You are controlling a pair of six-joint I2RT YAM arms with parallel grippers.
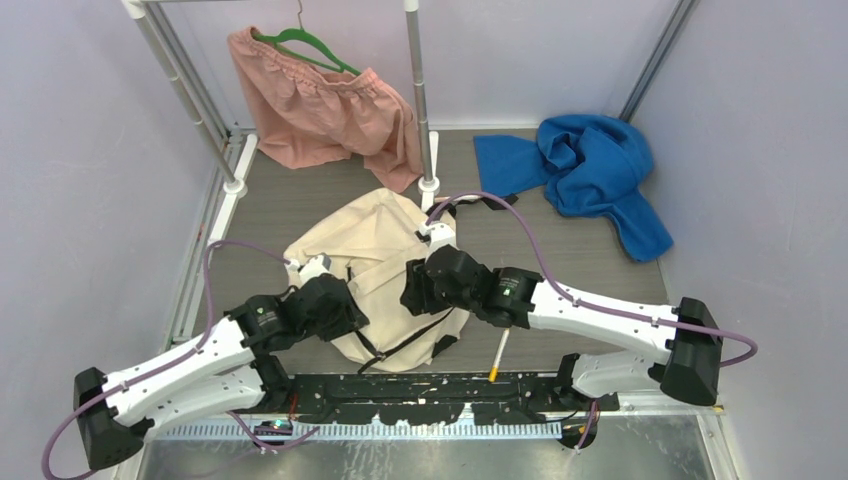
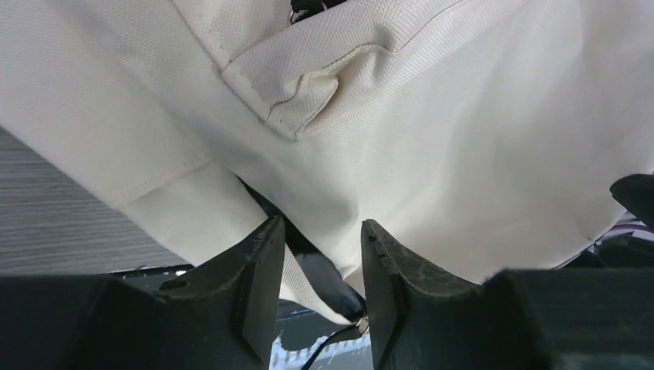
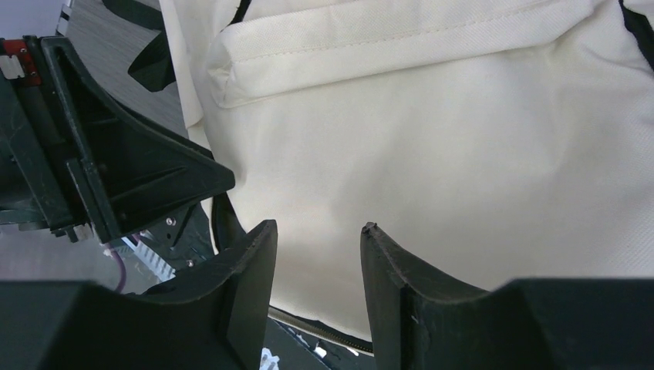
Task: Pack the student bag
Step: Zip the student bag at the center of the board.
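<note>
Setting: a robot test cell in a lab. Evidence:
- Bare lilac walls [image 1: 80,150] enclose a grey table [image 1: 290,200].
- Aluminium frame posts [image 1: 174,75] stand at upper left and upper right.
- The left arm [image 1: 180,370] and right arm [image 1: 600,310] are bolted to a black rail [image 1: 430,385] along the bottom edge, with purple cables [image 1: 475,194] exposed.
- Staged props: student bag [image 1: 375,230], pink garment [image 1: 310,105] on a green hanger [image 1: 305,42], blue fleece [image 1: 590,165].

One view looks down from behind; both wrist views closely share the student bag [image 1: 372,235].
</note>
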